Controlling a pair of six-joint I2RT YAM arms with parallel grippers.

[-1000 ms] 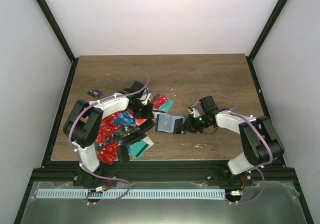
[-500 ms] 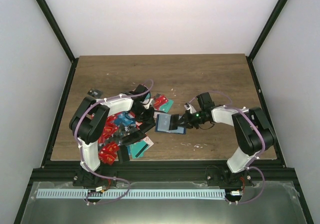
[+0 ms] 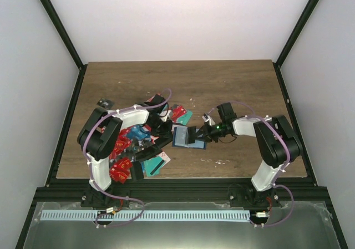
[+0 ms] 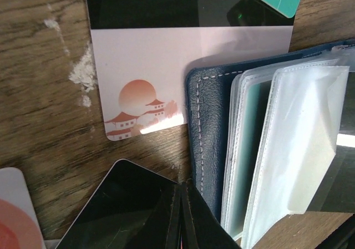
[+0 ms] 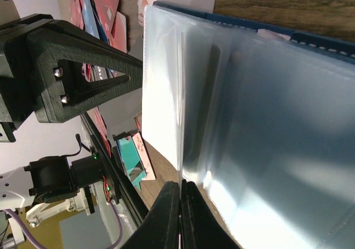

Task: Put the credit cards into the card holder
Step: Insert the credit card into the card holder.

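The worktop [image 3: 222, 82] is dark brown wood grain. It has pale scuffs [image 4: 83, 77], which show clearly in my left wrist view. Plain white walls [image 3: 183, 16] close it in on three sides, and black frame posts [image 3: 58, 32] run up the corners. A small dark object [image 3: 104, 102] lies alone near the left edge; I cannot make out what it is.

The card holder [image 3: 182, 136] lies open near the middle of the worktop, between my two arms, with its blue stitched cover down on the wood and its clear sleeves fanned upward. My right hand [image 3: 195, 135] is at its right edge, with the fingers pinched together on one of those sleeves. My left hand [image 4: 180, 204] is just beside the holder's left edge. Its fingers are pressed together, and I see nothing clearly held between them.

The credit cards [image 3: 125, 149] are heaped under and beside my left arm, mostly red, with teal and black among them. A white-and-pink card [image 4: 166, 66] printed with a sun and pagoda lies flat with its corner tucked under the holder's cover. A black card [image 4: 119, 204] lies beside my left fingertips.
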